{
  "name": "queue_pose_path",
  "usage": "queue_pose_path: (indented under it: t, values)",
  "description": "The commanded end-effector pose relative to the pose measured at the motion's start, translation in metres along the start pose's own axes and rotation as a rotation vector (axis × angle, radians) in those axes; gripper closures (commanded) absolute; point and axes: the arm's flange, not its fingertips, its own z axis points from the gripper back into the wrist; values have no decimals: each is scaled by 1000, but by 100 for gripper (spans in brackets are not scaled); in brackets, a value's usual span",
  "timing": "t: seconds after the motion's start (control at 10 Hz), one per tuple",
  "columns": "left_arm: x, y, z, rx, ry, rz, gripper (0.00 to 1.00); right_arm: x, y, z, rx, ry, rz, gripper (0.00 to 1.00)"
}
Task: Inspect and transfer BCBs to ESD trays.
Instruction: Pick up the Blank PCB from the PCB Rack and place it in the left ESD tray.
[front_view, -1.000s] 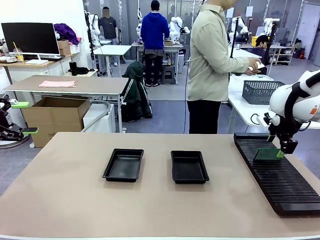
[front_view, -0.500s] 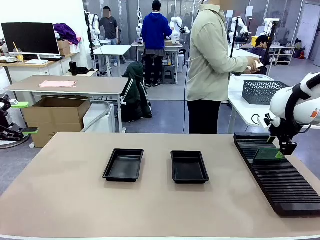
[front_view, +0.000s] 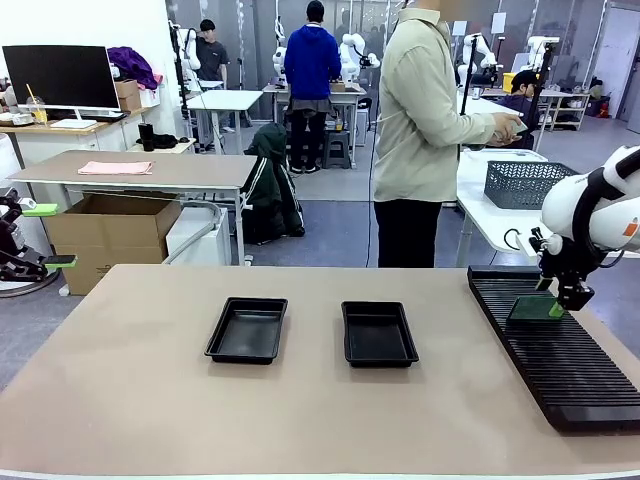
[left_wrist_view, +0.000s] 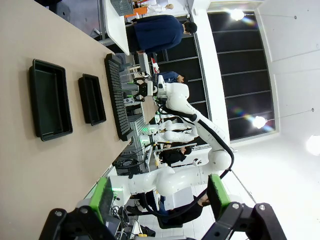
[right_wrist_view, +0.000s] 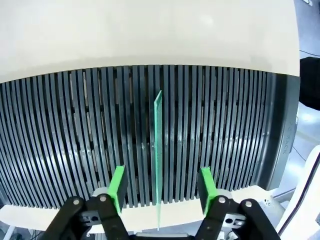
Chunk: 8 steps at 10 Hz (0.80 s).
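**Op 1:** Since a second ago my right gripper (right_wrist_view: 161, 186) has drawn its jaws narrower over the slotted rack (right_wrist_view: 75, 150). Little else has shifted.

**Op 2:** Holding the board yet?

**Op 1:** Not yet, I judge. One BCB (right_wrist_view: 158, 130) stands on edge in a slot, straight between the green pads (right_wrist_view: 118, 186), with a gap on each side. Nothing is grasped so far.

**Op 2:** And your left?

**Op 1:** My left gripper (left_wrist_view: 160, 197) hangs spread wide and empty, well away from the work.

**Op 2:** Progress?

**Op 1:** Barely begun. Both ESD trays (front_view: 247, 329) sit bare on the desk (front_view: 300, 430), well off to the right gripper's left. Lifting, inspecting and laying down all remain.

**Op 2:** Room to move?

**Op 1:** Rack ribs crowd both faces of the board, so I'd draw it straight up. From rack to trays the desk lies open; only the flared tray rims need clearing.
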Motion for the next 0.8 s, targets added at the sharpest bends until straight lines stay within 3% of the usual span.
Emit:
queue_pose_path:
  t: [0.0,0.1,0.2,0.3,0.4,0.5,0.6,0.7]
  values:
    - [-1,0,1,-1,-2,0,0,-2,8,-2,-12,-11,-18,41]
    - [-1,0,1,-1,-2,0,0,-3,9,-3,-9,-14,-22,35]
    - [-1,0,1,-1,-2,0,0,-3,9,-3,-8,-13,-26,51]
    - [-1,0,1,-1,-2,0,0,-4,9,-4,-10,-10,-32,45]
    - [-1,0,1,-1,-2,0,0,-5,10,-3,-13,-8,-34,61]
    - [-1,0,1,-1,-2,0,0,-5,9,-3,-16,-9,-36,55]
    - [-1,0,1,-1,-2,0,0,-5,9,-3,-15,-9,-37,71]
    - [-1,0,1,-1,-2,0,0,-5,8,-3,-12,-8,-36,65]
